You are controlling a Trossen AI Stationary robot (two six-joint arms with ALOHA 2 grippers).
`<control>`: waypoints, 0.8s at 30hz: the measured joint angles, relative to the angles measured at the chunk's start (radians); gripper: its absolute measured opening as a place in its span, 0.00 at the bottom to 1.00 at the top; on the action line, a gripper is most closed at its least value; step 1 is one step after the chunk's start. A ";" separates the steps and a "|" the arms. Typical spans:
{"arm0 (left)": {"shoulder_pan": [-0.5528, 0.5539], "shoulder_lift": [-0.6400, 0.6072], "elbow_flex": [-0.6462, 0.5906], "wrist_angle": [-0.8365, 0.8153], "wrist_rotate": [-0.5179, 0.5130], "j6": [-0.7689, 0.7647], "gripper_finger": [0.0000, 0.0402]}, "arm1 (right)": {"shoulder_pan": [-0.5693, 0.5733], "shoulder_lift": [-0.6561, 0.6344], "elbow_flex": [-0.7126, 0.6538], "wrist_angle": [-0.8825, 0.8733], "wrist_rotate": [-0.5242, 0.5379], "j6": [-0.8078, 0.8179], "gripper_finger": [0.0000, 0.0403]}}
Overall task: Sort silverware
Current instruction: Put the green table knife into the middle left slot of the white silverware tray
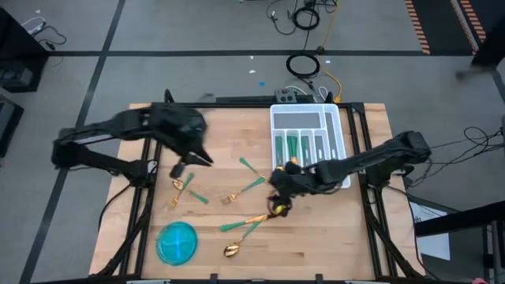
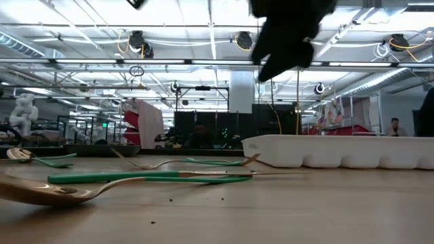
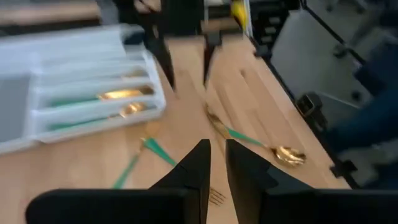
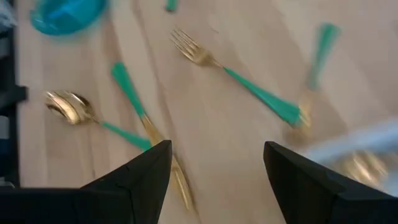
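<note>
Silverware (image 1: 254,184) lies scattered mid-table, some already in tray (image 1: 333,118); right gripper (image 1: 278,183), partly open and empty, hovers over it, next needing descent onto one handle; left gripper (image 1: 180,169) nearly closed, empty.

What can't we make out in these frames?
- Tray contents: high view too small for a count or type; right arm covers its near end.
- Tray interior: low view, its wall hides it.
- Left gripper: high view too small to tell whether it holds anything; left wrist view shows fingers close together.
- Right gripper: open; motion blur smears the fork.
</note>
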 joint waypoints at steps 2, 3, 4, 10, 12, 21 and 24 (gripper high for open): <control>-0.018 -0.073 0.000 0.002 -0.047 -0.031 0.14 | -0.023 0.053 0.000 0.067 -0.054 -0.035 0.62; -0.021 -0.110 0.000 0.006 -0.064 -0.052 0.14 | -0.031 0.083 0.009 0.083 -0.079 -0.049 0.62; -0.023 -0.145 -0.001 0.016 -0.077 -0.077 0.14 | -0.037 0.111 0.022 0.091 -0.103 -0.067 0.62; -0.033 -0.329 0.000 0.091 -0.115 -0.222 0.14 | -0.039 0.292 0.217 0.019 -0.149 -0.243 0.62; -0.032 -0.374 0.000 0.094 -0.134 -0.254 0.14 | -0.040 0.345 0.294 -0.022 -0.149 -0.295 0.62; -0.032 -0.488 0.000 0.092 -0.149 -0.313 0.14 | 0.005 0.508 0.498 -0.172 -0.150 -0.418 0.62; -0.032 -0.503 0.000 0.092 -0.149 -0.313 0.14 | 0.032 0.535 0.510 -0.154 -0.153 -0.411 0.62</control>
